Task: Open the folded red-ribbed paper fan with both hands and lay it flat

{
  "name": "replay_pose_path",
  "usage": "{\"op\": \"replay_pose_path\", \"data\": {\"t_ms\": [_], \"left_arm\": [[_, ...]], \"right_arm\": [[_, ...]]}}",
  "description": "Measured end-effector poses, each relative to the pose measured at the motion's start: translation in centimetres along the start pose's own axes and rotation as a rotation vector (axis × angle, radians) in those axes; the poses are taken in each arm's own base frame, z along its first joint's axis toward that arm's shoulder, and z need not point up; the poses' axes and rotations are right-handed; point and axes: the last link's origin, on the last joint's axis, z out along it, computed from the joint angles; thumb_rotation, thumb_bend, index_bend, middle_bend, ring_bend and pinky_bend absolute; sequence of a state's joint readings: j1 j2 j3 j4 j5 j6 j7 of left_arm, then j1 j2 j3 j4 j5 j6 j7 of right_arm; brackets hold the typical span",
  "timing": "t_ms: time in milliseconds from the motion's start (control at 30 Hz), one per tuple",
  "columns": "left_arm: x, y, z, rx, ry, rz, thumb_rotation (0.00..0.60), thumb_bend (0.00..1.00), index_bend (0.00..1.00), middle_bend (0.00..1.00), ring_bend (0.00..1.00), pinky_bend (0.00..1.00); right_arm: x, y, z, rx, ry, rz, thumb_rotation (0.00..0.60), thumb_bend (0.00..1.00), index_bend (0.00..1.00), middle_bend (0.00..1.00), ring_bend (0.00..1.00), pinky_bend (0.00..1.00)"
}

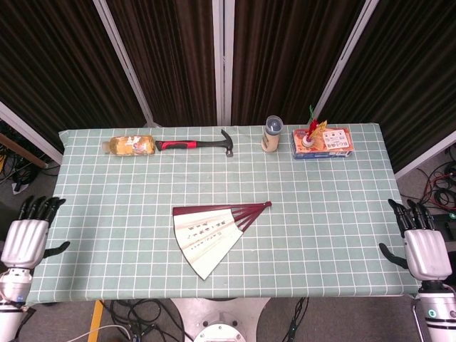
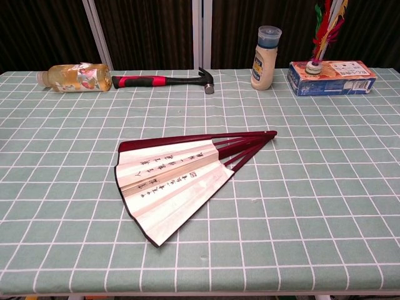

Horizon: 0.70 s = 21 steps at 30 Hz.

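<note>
Head view shows the worktop (image 1: 335, 235) under a green checked cloth, with the red-ribbed paper fan (image 1: 211, 231) lying flat near the middle, a little toward the front edge. The fan is spread partway, its pivot end pointing to the right edge and its paper leaf, marked with dark writing, fanned toward the front-left. Beyond the left edge, near the front corner, the left robot hand (image 1: 23, 239) hangs off the cloth, fingers apart and holding nothing. The right robot hand (image 1: 422, 248) sits the same way past the right edge, fingers spread and empty, well apart from the fan. Along the back edge, from the left: a plastic bottle (image 1: 129, 145) on its side, a red-handled claw hammer (image 1: 197, 144), an upright squeeze bottle (image 1: 272, 134), and a flat carton (image 1: 323, 143) with a feathered shuttlecock (image 1: 311, 130) standing on it.
</note>
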<state>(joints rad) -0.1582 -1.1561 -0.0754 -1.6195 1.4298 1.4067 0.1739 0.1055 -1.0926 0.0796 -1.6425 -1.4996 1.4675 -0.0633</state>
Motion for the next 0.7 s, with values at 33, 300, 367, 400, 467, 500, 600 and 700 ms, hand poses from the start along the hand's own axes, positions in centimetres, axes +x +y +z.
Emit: {"op": "replay_pose_path", "data": {"t_ms": [33, 300, 367, 400, 467, 500, 600, 700], "left_arm": [[0.2, 0.2, 0.5, -0.015, 0.003, -0.014, 0.600, 0.00, 0.24, 0.20, 0.11, 0.08], [1.2, 4.4, 6.9, -0.218, -0.062, -0.132, 0.600, 0.08, 0.32, 0.32, 0.25, 0.21], [1.2, 6.1, 8.8, -0.278, -0.112, -0.147, 0.600, 0.11, 0.32, 0.32, 0.25, 0.21], [1.2, 6.9, 9.7, -0.304, -0.134, -0.151, 0.600, 0.12, 0.32, 0.32, 0.25, 0.22], [1.1, 9.2, 11.7, -0.366, -0.185, -0.159, 0.600, 0.15, 0.30, 0.32, 0.25, 0.23], [1.0, 10.3, 12.5, -0.392, -0.205, -0.163, 0.600, 0.16, 0.30, 0.32, 0.25, 0.23], [0.5, 13.9, 14.9, -0.464, -0.274, -0.171, 0.600, 0.17, 0.28, 0.32, 0.26, 0.23], [-0.5, 17.2, 16.6, -0.512, -0.342, -0.172, 0.600, 0.18, 0.28, 0.32, 0.27, 0.23]], "right_arm": [[0.2, 0.0, 0.2, 0.005, 0.006, -0.004, 0.600, 0.14, 0.06, 0.15, 0.00, 0.00], [0.9, -0.4, 1.2, 0.043, 0.025, -0.022, 0.600, 0.14, 0.06, 0.15, 0.00, 0.00], [1.0, -0.4, 1.3, 0.046, 0.027, -0.024, 0.600, 0.14, 0.06, 0.15, 0.00, 0.00], [1.1, -0.4, 1.4, 0.046, 0.027, -0.025, 0.600, 0.14, 0.06, 0.15, 0.00, 0.00], [1.1, -0.4, 1.4, 0.045, 0.026, -0.028, 0.600, 0.14, 0.06, 0.15, 0.00, 0.00], [1.1, -0.4, 1.4, 0.045, 0.026, -0.028, 0.600, 0.14, 0.06, 0.15, 0.00, 0.00], [1.1, -0.3, 1.4, 0.041, 0.024, -0.031, 0.600, 0.14, 0.06, 0.15, 0.00, 0.00], [1.2, -0.2, 1.4, 0.037, 0.022, -0.034, 0.600, 0.14, 0.06, 0.15, 0.00, 0.00]]}}
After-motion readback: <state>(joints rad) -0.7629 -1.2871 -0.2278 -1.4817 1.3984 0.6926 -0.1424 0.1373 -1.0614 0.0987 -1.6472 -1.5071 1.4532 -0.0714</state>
